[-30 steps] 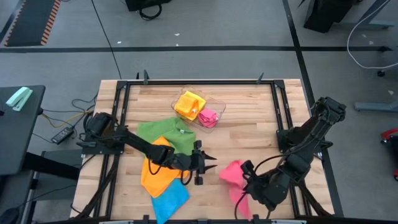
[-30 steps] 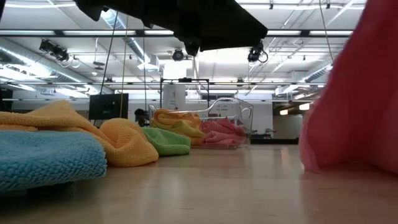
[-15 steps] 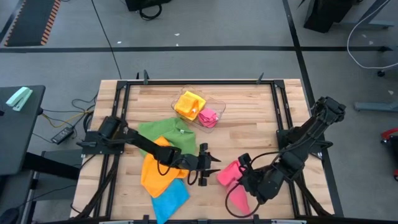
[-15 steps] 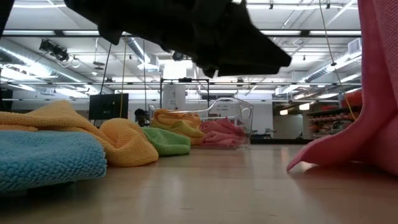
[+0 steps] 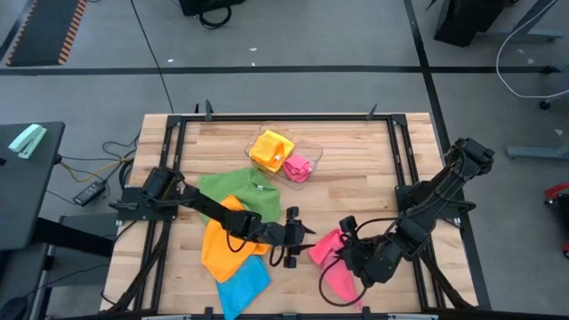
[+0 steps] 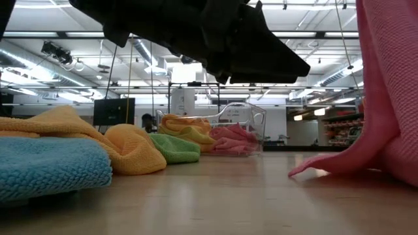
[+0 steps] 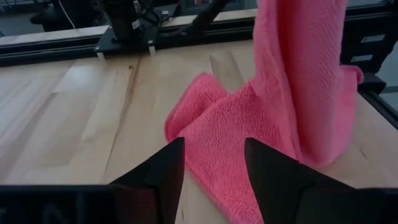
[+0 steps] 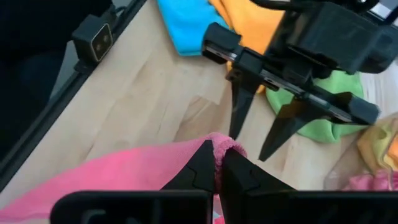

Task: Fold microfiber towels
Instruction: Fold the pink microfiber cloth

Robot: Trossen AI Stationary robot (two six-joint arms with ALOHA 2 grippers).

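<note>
Pink towel [image 5: 331, 258] hung from the pinching right hand [image 8: 216, 163], its lower end on the counter [image 5: 356, 169]. Left hand [image 7: 211, 163], fingers apart, faced that end; grasping a free corner seemed next.

From straight overhead we see the whole table [image 5: 356, 151], from its surface we look level into the room, and each wrist camera sits close behind its own fingers, all four views sharing the pink towel [image 5: 331, 258].
</note>
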